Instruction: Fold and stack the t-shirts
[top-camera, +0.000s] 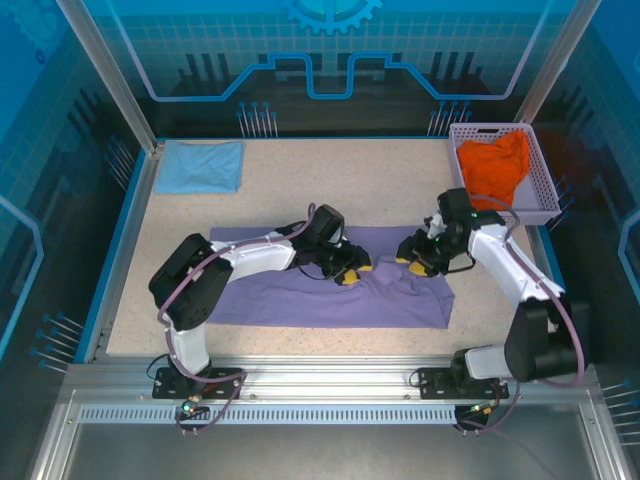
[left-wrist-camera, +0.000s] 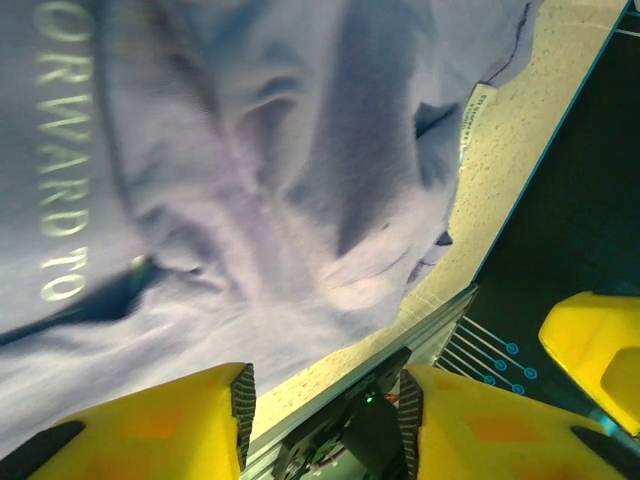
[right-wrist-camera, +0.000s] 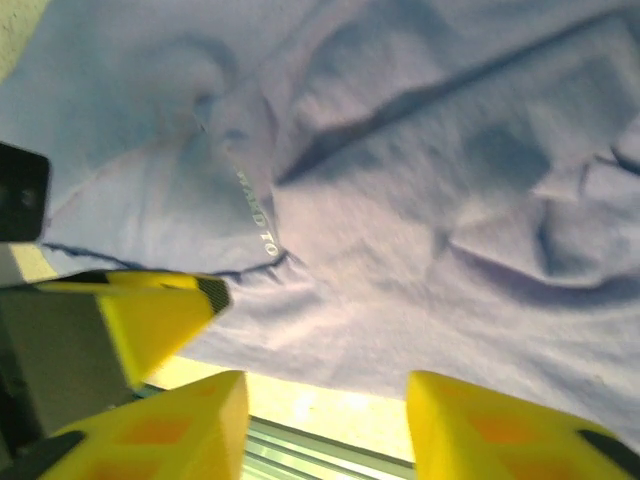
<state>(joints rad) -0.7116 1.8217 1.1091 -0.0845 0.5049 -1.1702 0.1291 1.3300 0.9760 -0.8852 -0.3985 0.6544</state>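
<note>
Shirts right now: the big lavender-purple cloth t-shirt (top-camera: 300, 300) lies spread and rumpled across the middle of the speckled beige table (top-camera: 350, 180), with pale lettering (left-wrist-camera: 60, 150) showing in the left wrist view. Left gripper (top-camera: 348, 270) and right gripper (top-camera: 412, 262) both hang low over its far half, near each other, yellow fingers (right-wrist-camera: 500, 430) parted with nothing between them. Folded light blue cloth shirt (top-camera: 200, 165) sits at the far left corner. Crumpled orange cloth shirt (top-camera: 497, 165) is inside the pale lattice plastic basket (top-camera: 545, 195) at the far right.
</note>
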